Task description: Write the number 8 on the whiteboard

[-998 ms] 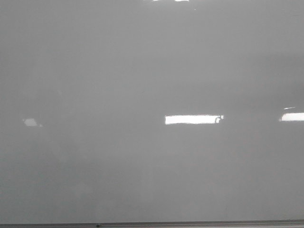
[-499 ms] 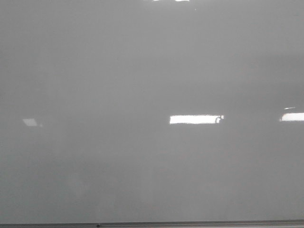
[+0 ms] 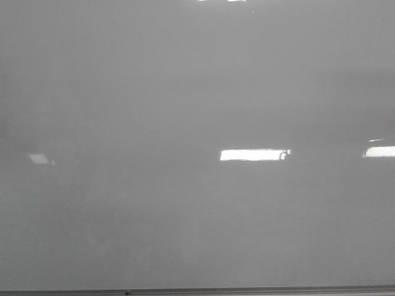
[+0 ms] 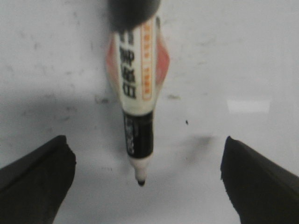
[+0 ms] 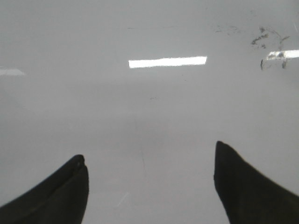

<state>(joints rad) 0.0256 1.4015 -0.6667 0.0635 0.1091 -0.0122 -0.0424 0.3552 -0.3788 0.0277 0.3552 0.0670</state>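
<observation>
The whiteboard (image 3: 185,92) fills the front view, glossy grey-white, with no marker line on it; the number 8 is not in view in any frame. In the left wrist view a marker (image 4: 136,93) with a white and orange label and a black collar points at the board (image 4: 243,60), its black tip (image 4: 141,183) close to the surface. It is fixed in a dark holder above, not between the fingers. My left gripper (image 4: 145,144) is open, its jaws wide on either side of the marker. My right gripper (image 5: 149,151) is open and empty over bare board (image 5: 140,116).
A thin grey frame edge (image 3: 247,289) runs along the bottom of the front view. Bright rectangular glare patches (image 3: 254,155) lie at mid-right and at the right edge (image 3: 379,151). Faint old ink smudges (image 5: 266,37) show in the right wrist view.
The central glare patch has shifted slightly right and the faint left patch has dimmed. No line has appeared on the board.
</observation>
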